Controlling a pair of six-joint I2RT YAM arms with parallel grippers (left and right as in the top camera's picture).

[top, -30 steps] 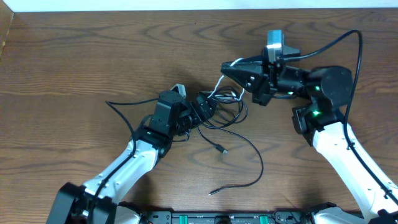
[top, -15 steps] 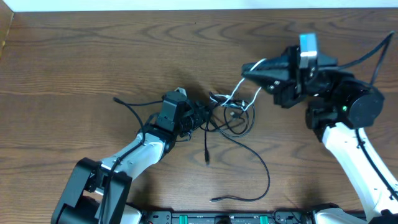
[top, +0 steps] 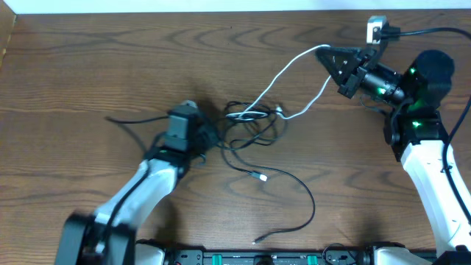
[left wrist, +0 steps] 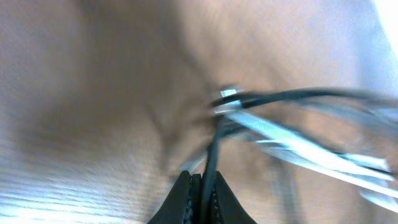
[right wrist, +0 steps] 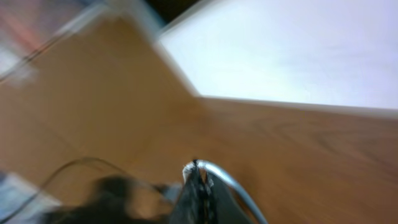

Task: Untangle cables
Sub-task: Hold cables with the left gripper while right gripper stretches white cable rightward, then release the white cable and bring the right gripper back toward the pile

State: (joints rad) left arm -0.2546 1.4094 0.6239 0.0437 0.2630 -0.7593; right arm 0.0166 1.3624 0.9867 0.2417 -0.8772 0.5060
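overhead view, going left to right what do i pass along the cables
loop of the left arm's own cable → left pincer → black tangle → white cable, stretched up to the right → right pincer

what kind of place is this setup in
Probably a robotics lab bench rather than a home: a left arm and a right arm are based at the near edge of a wooden table, working on a tangle of thin cables.
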